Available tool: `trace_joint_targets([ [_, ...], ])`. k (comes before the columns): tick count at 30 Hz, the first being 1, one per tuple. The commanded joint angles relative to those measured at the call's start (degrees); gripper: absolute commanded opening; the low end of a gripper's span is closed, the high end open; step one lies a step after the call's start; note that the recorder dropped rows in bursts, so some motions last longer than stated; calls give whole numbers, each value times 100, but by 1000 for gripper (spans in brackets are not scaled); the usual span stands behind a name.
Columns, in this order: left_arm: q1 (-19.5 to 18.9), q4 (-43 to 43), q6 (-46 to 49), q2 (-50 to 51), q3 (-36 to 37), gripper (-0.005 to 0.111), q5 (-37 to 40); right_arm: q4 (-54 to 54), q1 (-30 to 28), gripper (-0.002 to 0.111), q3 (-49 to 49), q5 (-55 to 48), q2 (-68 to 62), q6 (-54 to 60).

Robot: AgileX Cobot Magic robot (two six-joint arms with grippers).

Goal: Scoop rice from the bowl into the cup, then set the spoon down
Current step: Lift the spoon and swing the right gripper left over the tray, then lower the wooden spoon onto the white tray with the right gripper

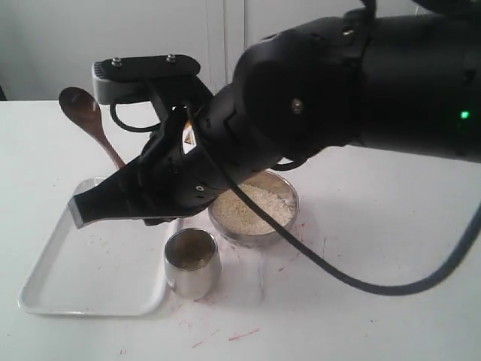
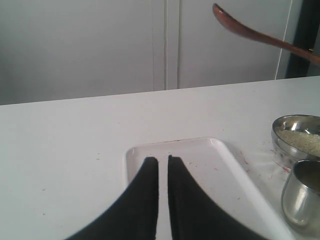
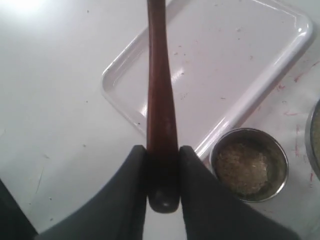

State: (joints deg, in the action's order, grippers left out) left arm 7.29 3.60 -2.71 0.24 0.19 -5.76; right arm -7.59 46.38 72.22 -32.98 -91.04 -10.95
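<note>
Holding spoon (image 3: pixel 159 75) clenched by handle in my right pincer (image 3: pixel 162 150), above tray (image 3: pixel 300 40). Cup (image 1: pixel 192 280) already has rice (image 3: pixel 247 167), bowl (image 1: pixel 289 197) beside it. Set-down step. Next: lower, lay spoon flat on tray, release.

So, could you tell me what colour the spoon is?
Reddish-brown; the spoon shows best in the right wrist view.

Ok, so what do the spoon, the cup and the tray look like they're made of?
Spoon: probably wood, reddish-brown with a smooth, glossy finish. Cup: metal, likely stainless steel, since its shiny wall mirrors the surroundings. Tray: white and smooth with a rounded rim. It could be plastic or enamelled metal, and the look does not settle which.
</note>
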Motion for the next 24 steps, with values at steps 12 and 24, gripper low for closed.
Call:
trace_joint_targets([
  [12, 14, 22, -12, -24, -19, 14, -25, 35, 267, 0, 1658, -789, -1524, 350],
  [24, 14, 22, -12, -24, -19, 14, -25, 277, 267, 0, 1862, -948, -2338, 326],
])
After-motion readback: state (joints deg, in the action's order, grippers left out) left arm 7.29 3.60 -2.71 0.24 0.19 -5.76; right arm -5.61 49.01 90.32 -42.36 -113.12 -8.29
